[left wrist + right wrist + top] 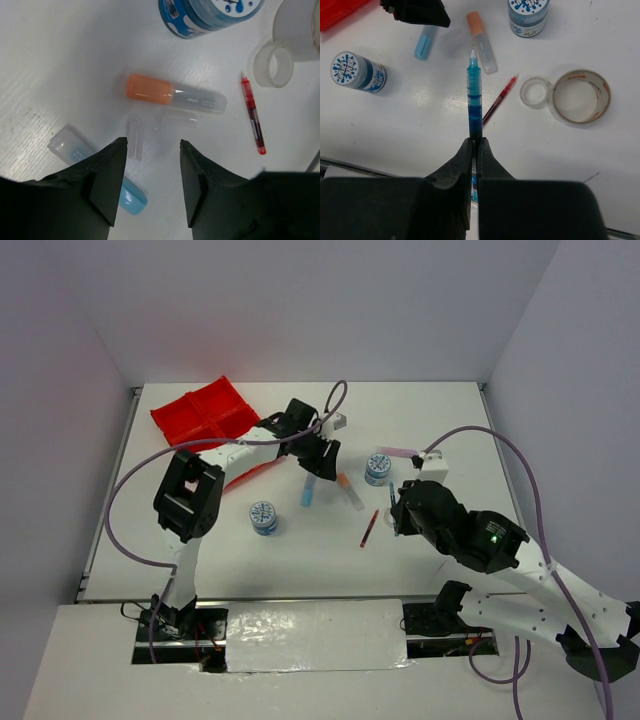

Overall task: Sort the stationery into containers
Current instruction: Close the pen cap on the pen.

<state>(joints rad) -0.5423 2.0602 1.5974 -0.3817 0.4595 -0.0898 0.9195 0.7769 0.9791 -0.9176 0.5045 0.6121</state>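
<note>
A white table (300, 570) between pale walls carries scattered stationery. The blue pen (473, 95) is clenched by its barrel in the right gripper (474, 145), tip pointing forward, probably ready to be carried to the red tray (190, 405) at the far left corner. The left gripper (152, 146) hangs with jaws apart and nothing between them, over the light-blue stick (72, 149) and near the orange-tipped stick (172, 93), seemingly lining up a pick. One jaw hides the light-blue stick's middle, and the pen's rear end shows past the fingers.
</note>
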